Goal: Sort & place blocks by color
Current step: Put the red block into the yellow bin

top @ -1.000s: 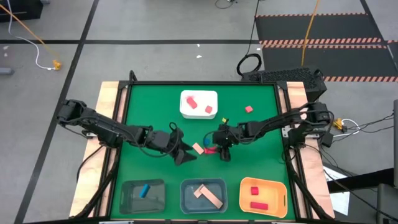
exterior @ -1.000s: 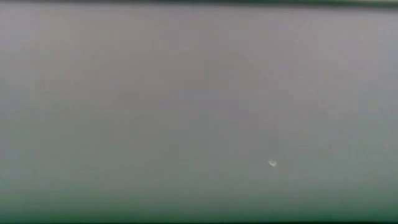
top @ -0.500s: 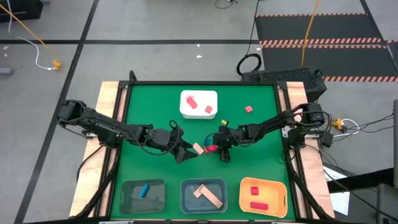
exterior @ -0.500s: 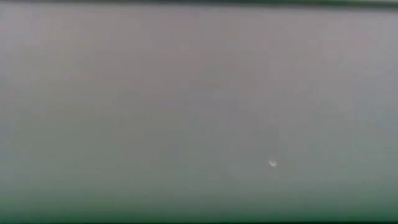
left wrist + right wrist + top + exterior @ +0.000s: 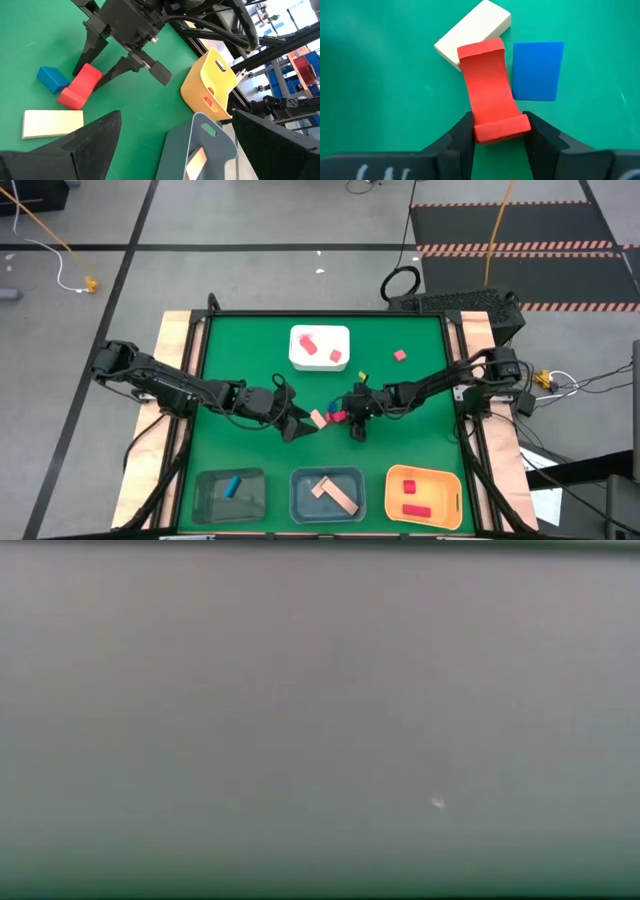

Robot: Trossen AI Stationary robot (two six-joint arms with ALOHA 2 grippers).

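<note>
Three blocks lie together mid-table: a tan block [image 5: 318, 418], a curved red block [image 5: 339, 419] and a blue block [image 5: 333, 412]. My right gripper [image 5: 353, 426] is at the red block [image 5: 487, 87], shut on its end. My left gripper [image 5: 300, 427] hovers open just left of the tan block [image 5: 52, 124], touching nothing. The red block's far end lies against the tan block [image 5: 472, 32], with the blue block [image 5: 537, 70] beside it. A lone red cube [image 5: 400, 355] sits on the mat farther back. The low view shows only grey blur. My right gripper pinches the red block's end nearest it [image 5: 500, 127] between its two fingers [image 5: 462, 135], one on each side face. The fingers come from above, slanting from the table's right, and lie along the block. The block seems to rest flat on the green mat.
A white tray [image 5: 320, 360] with red blocks stands at the far middle. Along the near edge stand a dark bin [image 5: 205, 495] holding a blue block, a grey bin [image 5: 300, 498] holding tan bars and a yellow-orange bin [image 5: 445, 480] holding red blocks. Green mat is open on both sides.
</note>
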